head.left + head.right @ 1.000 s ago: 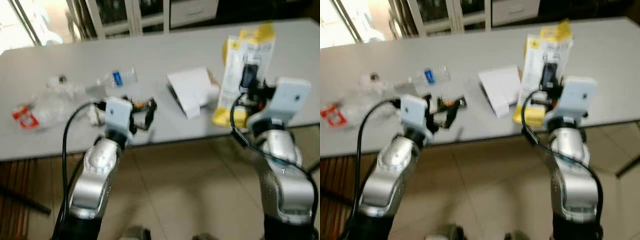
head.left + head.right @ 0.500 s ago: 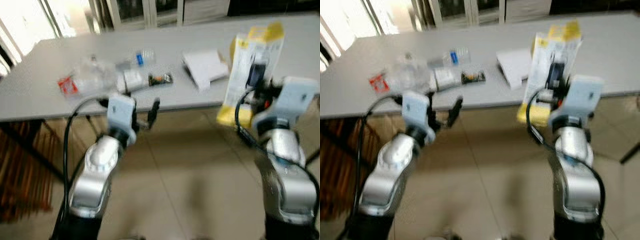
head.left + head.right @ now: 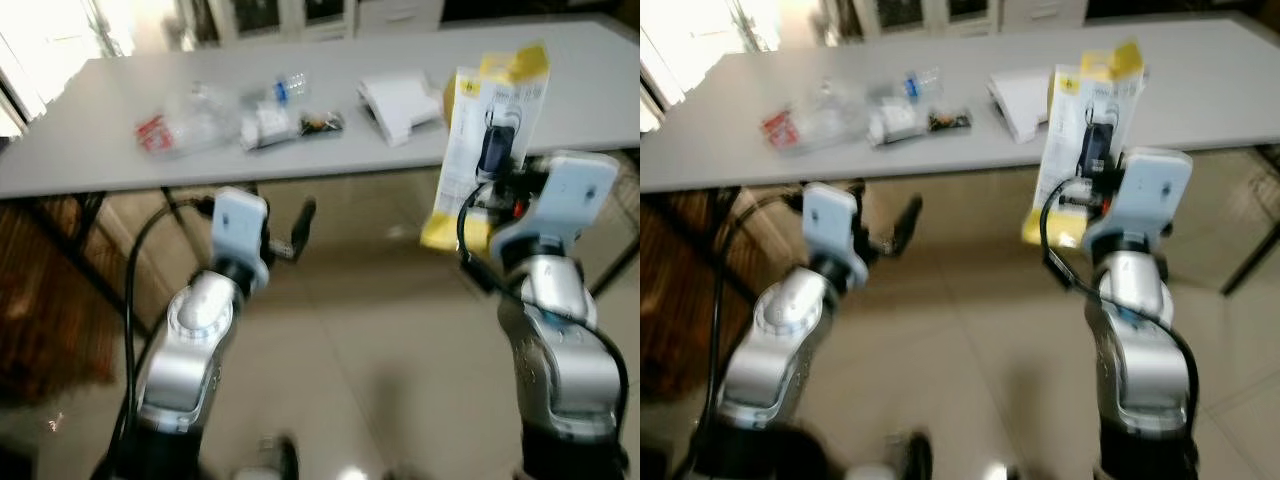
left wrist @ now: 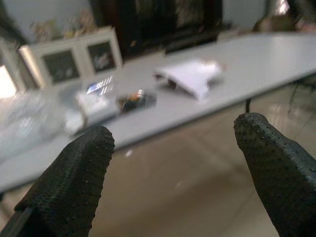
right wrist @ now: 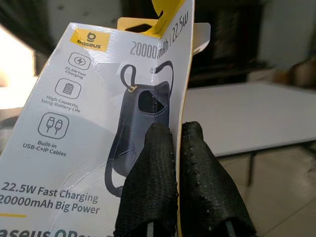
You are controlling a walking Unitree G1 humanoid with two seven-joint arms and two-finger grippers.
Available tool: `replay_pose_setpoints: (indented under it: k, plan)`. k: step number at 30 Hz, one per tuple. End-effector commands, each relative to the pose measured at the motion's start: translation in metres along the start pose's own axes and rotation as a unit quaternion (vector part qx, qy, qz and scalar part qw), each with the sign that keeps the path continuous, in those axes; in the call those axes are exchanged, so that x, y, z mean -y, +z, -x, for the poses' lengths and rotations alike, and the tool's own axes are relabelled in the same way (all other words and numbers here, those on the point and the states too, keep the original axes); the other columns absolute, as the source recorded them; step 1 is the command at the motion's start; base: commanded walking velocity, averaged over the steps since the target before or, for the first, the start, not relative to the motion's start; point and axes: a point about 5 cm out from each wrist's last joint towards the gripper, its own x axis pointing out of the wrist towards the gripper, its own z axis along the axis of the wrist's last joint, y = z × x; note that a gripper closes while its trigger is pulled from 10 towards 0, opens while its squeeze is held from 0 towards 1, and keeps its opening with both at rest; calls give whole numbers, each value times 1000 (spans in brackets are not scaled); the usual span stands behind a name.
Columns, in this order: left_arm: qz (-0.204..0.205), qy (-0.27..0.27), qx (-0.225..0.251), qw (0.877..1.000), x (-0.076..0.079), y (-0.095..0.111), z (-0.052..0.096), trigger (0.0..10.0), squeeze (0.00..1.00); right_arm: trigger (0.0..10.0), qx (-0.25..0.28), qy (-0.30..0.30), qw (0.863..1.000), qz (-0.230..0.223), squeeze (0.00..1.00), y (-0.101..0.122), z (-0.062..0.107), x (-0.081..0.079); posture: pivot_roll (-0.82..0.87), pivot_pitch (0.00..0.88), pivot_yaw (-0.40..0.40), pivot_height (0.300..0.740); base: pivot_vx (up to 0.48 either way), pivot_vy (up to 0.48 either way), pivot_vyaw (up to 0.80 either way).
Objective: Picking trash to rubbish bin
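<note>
My right gripper (image 3: 497,163) is shut on a white and yellow power bank package (image 3: 490,125), held upright in front of the grey table (image 3: 100,160). In the right wrist view the black fingertips (image 5: 160,163) pinch the package (image 5: 89,138) at its edge. My left gripper (image 4: 173,163) is open and holds nothing, raised over the floor short of the table's front edge. On the table lie a clear plastic bottle (image 3: 280,88), crumpled clear plastic with a red wrapper (image 3: 152,132), a small dark wrapper (image 3: 320,122) and a white folded box (image 3: 398,98).
Glass-door cabinets (image 3: 280,15) stand behind the table. Table legs (image 3: 95,260) drop to the beige tiled floor (image 3: 380,360) on the left. A dark brown slatted wooden piece of furniture stands at far left.
The whole picture has shifted: the table now sits farther off and higher in view, so the camera has backed away. The right gripper keeps its hold on the package.
</note>
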Motion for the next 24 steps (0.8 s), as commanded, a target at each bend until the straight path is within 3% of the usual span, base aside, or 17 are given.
replay_pose_setpoints:
  k: [1,13,24]
  plan:
    - [-4,-2,-1,1000,-1,0,0,10000,0,0,6,0,1000,0,0,3,-1,0,-56,91,61,740,-375,0,0]
    - [-8,-8,-1,1000,-1,-2,0,10000,0,0,6,1,1000,-1,0,1,-2,-1,-53,87,64,740,-353,0,0]
    - [-8,-1,-6,1000,-4,-6,1,10000,0,0,6,4,1000,-1,0,0,-3,-1,-51,87,61,740,0,0,0]
